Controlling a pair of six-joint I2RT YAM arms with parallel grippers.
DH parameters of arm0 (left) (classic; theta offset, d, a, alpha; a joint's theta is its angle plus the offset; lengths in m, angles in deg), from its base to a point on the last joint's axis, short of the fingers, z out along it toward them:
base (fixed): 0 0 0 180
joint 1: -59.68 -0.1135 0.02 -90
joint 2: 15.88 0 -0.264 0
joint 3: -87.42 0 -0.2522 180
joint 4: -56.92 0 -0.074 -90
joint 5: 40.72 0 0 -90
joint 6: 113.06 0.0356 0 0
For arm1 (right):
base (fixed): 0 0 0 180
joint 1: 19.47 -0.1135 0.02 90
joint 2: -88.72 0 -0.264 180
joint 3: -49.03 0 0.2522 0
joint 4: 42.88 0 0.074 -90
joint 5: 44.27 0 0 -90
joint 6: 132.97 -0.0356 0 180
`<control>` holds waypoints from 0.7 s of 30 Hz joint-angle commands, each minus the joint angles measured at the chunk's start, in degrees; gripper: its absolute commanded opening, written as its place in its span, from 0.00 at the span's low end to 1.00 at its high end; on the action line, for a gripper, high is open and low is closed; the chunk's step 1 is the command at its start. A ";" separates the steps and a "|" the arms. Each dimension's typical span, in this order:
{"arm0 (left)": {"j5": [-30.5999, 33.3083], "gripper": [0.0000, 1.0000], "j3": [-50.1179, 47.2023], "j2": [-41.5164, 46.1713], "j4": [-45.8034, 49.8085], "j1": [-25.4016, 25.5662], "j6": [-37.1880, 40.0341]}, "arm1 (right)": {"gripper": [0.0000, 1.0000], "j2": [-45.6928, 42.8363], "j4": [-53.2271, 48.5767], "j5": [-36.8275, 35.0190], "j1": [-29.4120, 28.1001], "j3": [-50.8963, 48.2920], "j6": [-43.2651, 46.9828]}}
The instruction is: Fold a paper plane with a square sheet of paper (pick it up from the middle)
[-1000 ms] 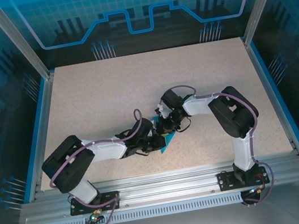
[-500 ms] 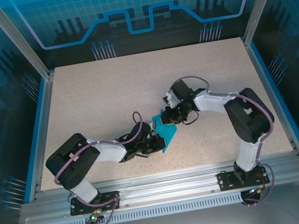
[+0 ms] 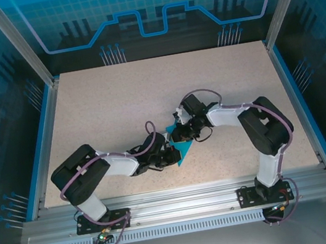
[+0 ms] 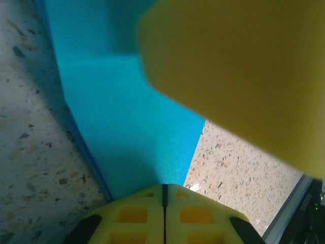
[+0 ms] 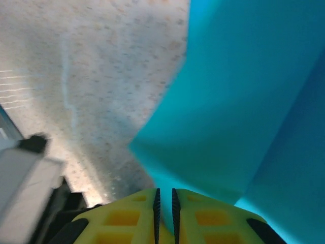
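The teal-blue sheet of paper (image 3: 184, 147), partly folded into a pointed shape, lies on the table (image 3: 116, 105) between the two grippers. My left gripper (image 3: 169, 153) is shut on its near-left edge; in the left wrist view the paper (image 4: 127, 127) runs out from between the closed yellow fingertips (image 4: 164, 189). My right gripper (image 3: 178, 134) comes in from the right, slightly open, at a raised flap. In the right wrist view that flap (image 5: 244, 101) lies beyond the narrow slit between its fingers (image 5: 164, 195). A blurred yellow finger (image 4: 238, 66) of the right gripper hangs over the paper.
The speckled beige tabletop is bounded by blue rails on the left (image 3: 41, 142) and right (image 3: 297, 99). An aluminium frame (image 3: 182, 200) with the arm bases runs along the near edge. Both arms crowd the table's middle front.
The right gripper swung out to the right and lifted a flap of the paper, then came back left and down toward the left gripper. The left gripper stayed put on the paper.
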 commanded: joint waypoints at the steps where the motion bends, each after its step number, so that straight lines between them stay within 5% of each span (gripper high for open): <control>1: 1.24 0.07 -2.31 -4.56 9.87 1.36 1.01 | 0.15 3.51 0.95 -0.17 0.14 1.21 -0.37; 21: 1.70 0.06 -5.26 -6.92 8.34 2.33 -0.25 | 0.15 14.82 -6.78 -4.74 9.37 18.96 3.26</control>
